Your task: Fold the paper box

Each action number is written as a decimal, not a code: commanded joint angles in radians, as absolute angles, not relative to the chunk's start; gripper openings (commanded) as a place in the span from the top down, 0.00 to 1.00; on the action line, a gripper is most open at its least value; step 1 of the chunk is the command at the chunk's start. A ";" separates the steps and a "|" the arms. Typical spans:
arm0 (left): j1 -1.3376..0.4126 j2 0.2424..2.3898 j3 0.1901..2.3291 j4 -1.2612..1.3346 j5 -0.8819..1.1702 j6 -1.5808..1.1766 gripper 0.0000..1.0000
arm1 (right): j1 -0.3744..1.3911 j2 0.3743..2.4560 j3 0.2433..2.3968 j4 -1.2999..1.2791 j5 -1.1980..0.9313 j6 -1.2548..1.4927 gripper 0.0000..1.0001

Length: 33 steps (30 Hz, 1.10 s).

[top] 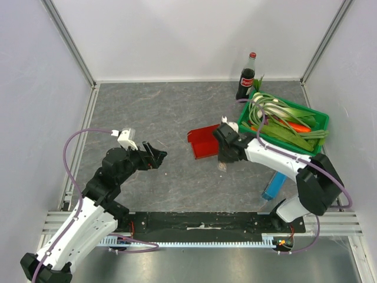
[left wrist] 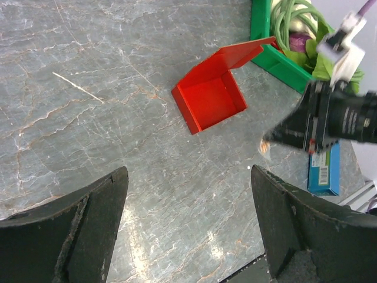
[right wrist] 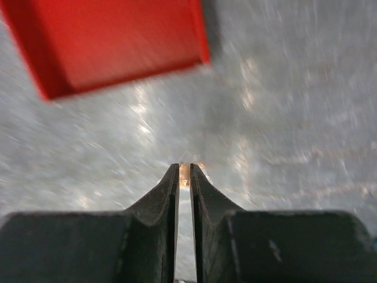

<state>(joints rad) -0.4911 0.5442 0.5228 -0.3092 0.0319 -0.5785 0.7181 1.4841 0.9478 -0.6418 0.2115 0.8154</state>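
Right now the R tool point(top: 222, 164) points down at the counter point(top: 147, 112), jaws drawn nearly together w/ only a thin slit between them. A small pale-orange bit shows at its tips in the R wrist view point(right wrist: 184, 171); can't tell what it is or whether it's pinched. The tool isn't touching the paper box point(top: 203, 141).

The box lies on the counter just beyond and to the left of that tool, approx. mid-counter. It's red and sits as an open-topped tray w/ low walls up. One flap is raised on the far side, seen best from the L wrist point(left wrist: 212, 100). R wrist view shows only a blurred red corner point(right wrist: 118, 41).

The L tool point(top: 154, 154) is over bare counter, well left of the box, jaws spread wide w/ nothing between them point(left wrist: 188, 177).

Further out, the crate holds long green stalks point(top: 283, 118). A dark cola bottle point(top: 246, 79) stands upright behind the crate. A blue box point(top: 274, 186) lies near the R arm's base.
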 commanded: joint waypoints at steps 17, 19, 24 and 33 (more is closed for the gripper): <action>-0.494 0.918 0.584 -0.077 0.215 -0.551 0.14 | 0.482 1.476 1.054 -0.292 0.096 0.286 0.33; -0.494 0.998 0.594 0.025 0.224 -0.508 0.18 | 0.427 1.450 1.002 -0.250 -0.024 0.215 0.36; -0.505 1.194 0.575 0.313 0.203 -0.439 0.27 | 0.310 1.381 0.864 0.020 -0.256 0.062 0.35; -0.518 1.321 0.650 0.478 0.227 -0.177 0.30 | 0.268 1.494 0.862 0.169 -0.491 -0.038 0.50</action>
<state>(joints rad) -0.5133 1.2987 0.6033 0.2913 0.1917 -0.3664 0.2779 1.4410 0.8639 0.0189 -0.3489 0.0502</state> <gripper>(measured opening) 0.709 0.516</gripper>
